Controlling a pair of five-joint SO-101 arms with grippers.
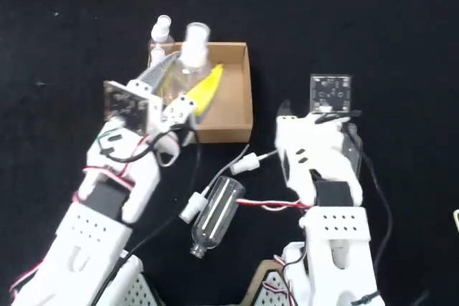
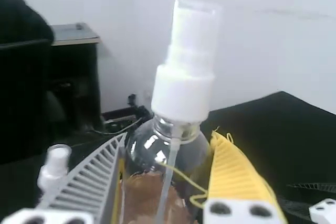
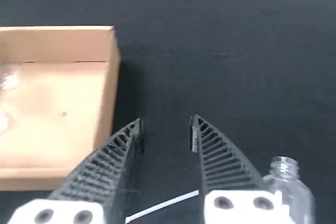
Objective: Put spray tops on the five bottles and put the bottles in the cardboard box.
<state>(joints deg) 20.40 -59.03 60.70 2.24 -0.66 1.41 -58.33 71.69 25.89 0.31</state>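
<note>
white arm bodies (image 1: 93, 234) fill the bottom of the high view, left one angling up toward upper left-centre, right one at lower right. table (image 1: 401, 34) is black cloth. cardboard box (image 1: 228, 132) sits upper centre.

left gripper (image 1: 190, 69) hangs over the box's left half w/ grey + yellow fingers (image 2: 231, 177) clamped on a clear capped bottle (image 2: 149, 174), upright, its spray top (image 2: 186, 66) seated on the neck. right gripper (image 3: 166, 124) hovers over bare cloth right of the box, fingers apart, holding nothing.

open bottle (image 1: 215, 213) lies on its side at lower centre, no top on. second bottle (image 1: 161, 34) w/ top stands by the box's upper-left corner; cant tell if in or out. two loose spray tops (image 1: 247, 163) lie btwn box and open bottle.

risks, imo: letting go from up here could tip the capped bottle onto the box rim or knock the second bottle. open bottle is round, prob rolls if nudged. thin dip tubes (image 1: 265, 154) could snag on fingers.

no legible writing or labels anywhere.
</note>
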